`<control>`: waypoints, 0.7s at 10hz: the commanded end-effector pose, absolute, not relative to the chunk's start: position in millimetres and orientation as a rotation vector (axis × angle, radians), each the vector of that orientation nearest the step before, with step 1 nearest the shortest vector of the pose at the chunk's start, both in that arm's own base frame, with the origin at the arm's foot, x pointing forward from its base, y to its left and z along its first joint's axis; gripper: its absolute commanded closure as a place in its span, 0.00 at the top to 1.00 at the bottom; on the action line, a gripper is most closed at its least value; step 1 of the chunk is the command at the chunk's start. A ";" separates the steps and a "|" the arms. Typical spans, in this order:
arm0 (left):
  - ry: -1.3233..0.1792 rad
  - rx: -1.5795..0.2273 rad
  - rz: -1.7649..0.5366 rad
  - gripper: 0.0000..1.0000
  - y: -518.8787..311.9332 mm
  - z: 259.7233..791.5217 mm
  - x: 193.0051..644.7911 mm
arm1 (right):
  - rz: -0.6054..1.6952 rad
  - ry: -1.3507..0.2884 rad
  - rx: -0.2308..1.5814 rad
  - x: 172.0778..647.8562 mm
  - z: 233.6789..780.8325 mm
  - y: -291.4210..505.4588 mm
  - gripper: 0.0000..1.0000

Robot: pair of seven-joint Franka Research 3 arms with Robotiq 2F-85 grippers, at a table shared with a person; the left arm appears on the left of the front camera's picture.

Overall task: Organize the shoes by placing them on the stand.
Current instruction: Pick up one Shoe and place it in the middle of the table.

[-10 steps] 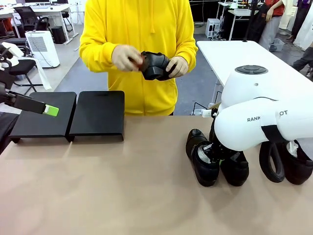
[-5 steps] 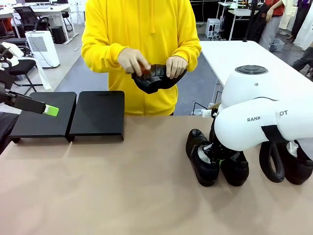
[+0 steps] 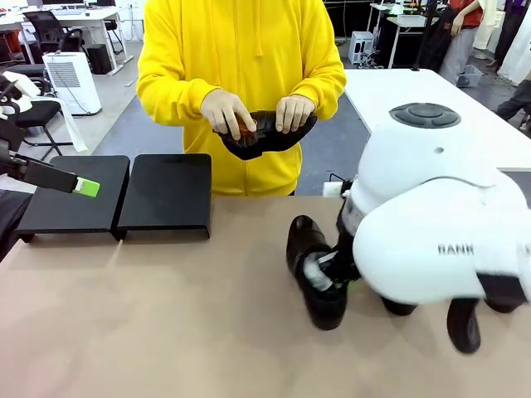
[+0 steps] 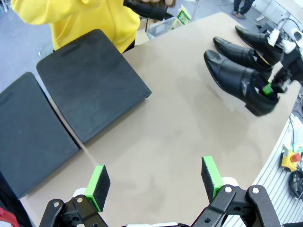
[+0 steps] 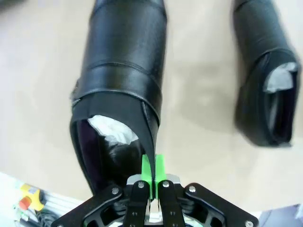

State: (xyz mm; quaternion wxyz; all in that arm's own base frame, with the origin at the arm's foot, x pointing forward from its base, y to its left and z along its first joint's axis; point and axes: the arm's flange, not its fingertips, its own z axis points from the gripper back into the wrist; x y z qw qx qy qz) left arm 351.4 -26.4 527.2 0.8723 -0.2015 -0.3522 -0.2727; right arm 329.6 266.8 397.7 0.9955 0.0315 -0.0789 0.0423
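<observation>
Leftward, away from the other pair, one shoe [image 3: 314,278] has been shifted by the right gripper [image 5: 152,171], whose pads are pinched on its heel collar. The left gripper [image 4: 156,182] is held spread wide near the stand [image 3: 166,195], touching nothing.

Four black shoes [image 4: 232,75] [image 4: 239,53] [image 4: 255,38] [image 4: 147,8], two flat black platforms [image 3: 164,191] [image 3: 79,199], one small reddish brush [image 3: 246,129], one person [image 3: 241,50].

- Bright, even indoor light from overhead.
- Soft shadows on the table [image 4: 180,142] beside the shoe [image 5: 123,71]; dull sheen on its leather.
- Front view: right arm [image 3: 431,224] blurred along its lower edge.
- Wrist views bow at the edges; the right one is slightly soft.
</observation>
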 end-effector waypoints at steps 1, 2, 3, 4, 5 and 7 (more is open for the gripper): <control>-0.740 -0.433 -0.586 1.00 -24.4 526.5 352.5 | 0.106 -0.124 0.148 303.1 385.3 306.2 0.00; -0.740 -0.433 -0.586 1.00 -24.4 526.5 352.5 | 0.058 -0.104 0.185 291.4 374.1 328.3 0.00; -0.740 -0.433 -0.586 1.00 -24.4 526.5 352.5 | 0.020 -0.109 0.204 285.3 363.8 350.8 0.00; -0.740 -0.433 -0.586 1.00 -24.4 526.5 352.5 | 0.061 -0.096 0.196 281.9 355.1 368.3 0.00; -0.740 -0.433 -0.586 1.00 -24.4 526.5 352.5 | 0.046 -0.124 0.187 282.4 349.5 380.8 0.00; -0.740 -0.433 -0.586 1.00 -24.4 526.5 352.5 | -0.078 -0.129 0.207 288.9 345.0 386.8 0.00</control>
